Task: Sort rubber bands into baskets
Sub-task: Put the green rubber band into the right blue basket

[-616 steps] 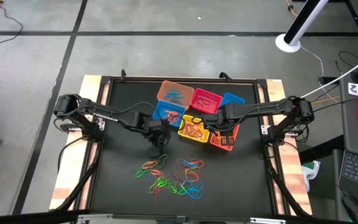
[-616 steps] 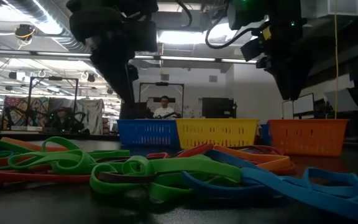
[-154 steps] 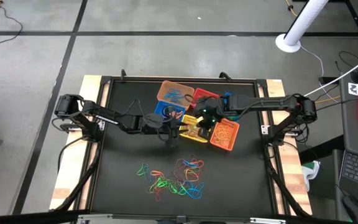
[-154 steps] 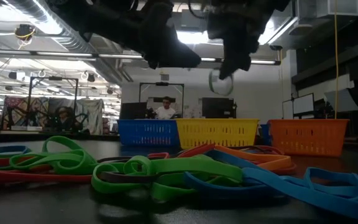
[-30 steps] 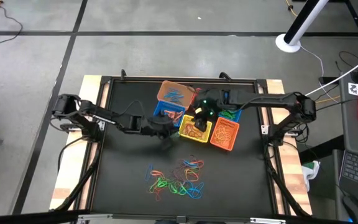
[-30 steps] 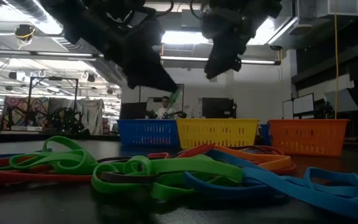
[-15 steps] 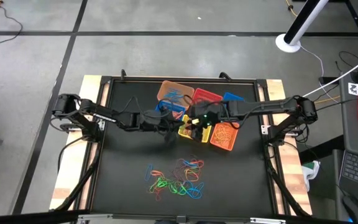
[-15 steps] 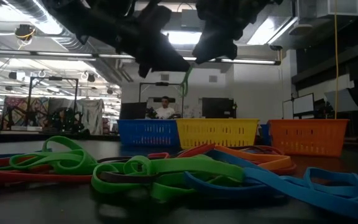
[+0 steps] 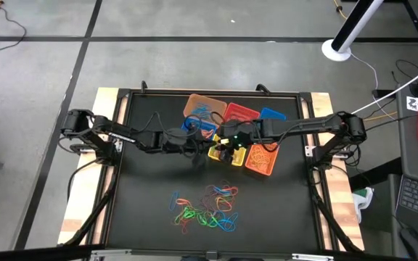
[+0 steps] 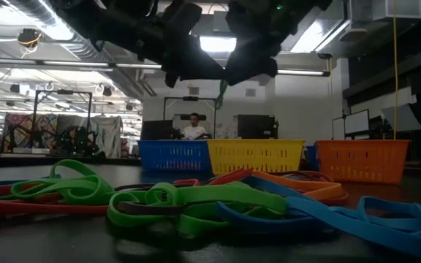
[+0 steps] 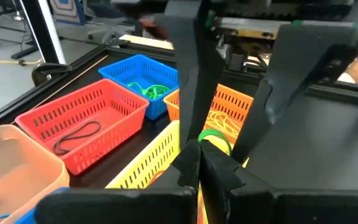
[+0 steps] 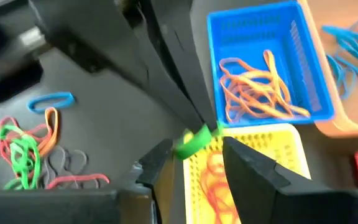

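My left gripper (image 9: 209, 147) is shut on a green rubber band (image 12: 191, 140) over the yellow basket (image 9: 222, 154). My right gripper (image 12: 194, 157) is open, with one finger on each side of that band; I cannot tell whether they touch it. The tan-orange (image 9: 203, 106), red (image 9: 241, 113), two blue (image 9: 273, 114) (image 9: 192, 125) and orange (image 9: 263, 159) baskets stand clustered at the table's far middle. Loose rubber bands (image 9: 205, 206) lie heaped toward the near edge. My left gripper pinches the green band (image 11: 215, 138) between the free ends of its two fingers (image 11: 191, 163). The fingers come from the table's left, slanting slightly down. The band sticks out past the fingertips and hangs clear above the yellow basket (image 11: 146, 163).
The far blue basket (image 11: 143, 78) holds green bands, the red one (image 11: 86, 118) a dark band, and the nearer blue one (image 12: 266, 62) orange bands. Bare black mat lies left, right and between the baskets and the pile (image 10: 196, 204). A person sits in the room beyond.
My right gripper has come from over the orange basket toward the left, closing in on my left gripper until its open fingers flank the green band. My left gripper has tipped up toward level, raising the band.
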